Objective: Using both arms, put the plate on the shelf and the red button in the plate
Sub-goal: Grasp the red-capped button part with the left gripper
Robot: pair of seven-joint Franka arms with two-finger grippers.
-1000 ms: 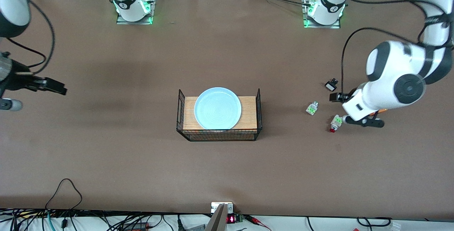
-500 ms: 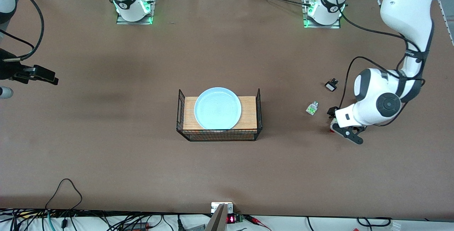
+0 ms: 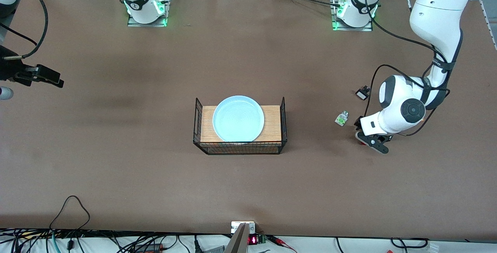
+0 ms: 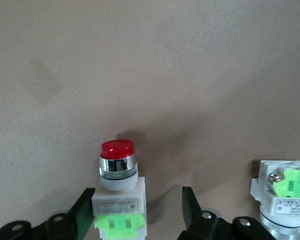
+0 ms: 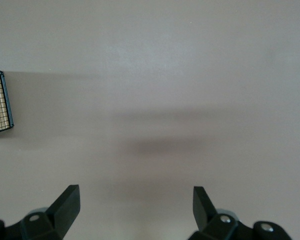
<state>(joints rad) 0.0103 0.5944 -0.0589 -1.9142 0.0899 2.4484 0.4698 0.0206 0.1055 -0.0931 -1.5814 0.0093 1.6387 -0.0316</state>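
Plate (image 3: pixel 238 118), round, shallow and pale blue, lies on the wooden board of a black wire rack (image 3: pixel 240 125) at mid-table: that part appears done. Right gripper (image 3: pixel 42 76), toward its own end of the table, waits with fingers spread and empty. Red button (image 4: pixel 118 186), a white part with green block and red cap, stands on the table between the left gripper's (image 4: pixel 135 212) parted fingers, not yet clamped; grasping and placing remain.

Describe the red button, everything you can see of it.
The red button is a small part: a glossy red round cap, a chrome ring, a white body and a bright green block at the base. It lies on the brown table toward the left arm's end, between the left gripper fingers; one finger looks against its body, the other stands clear.
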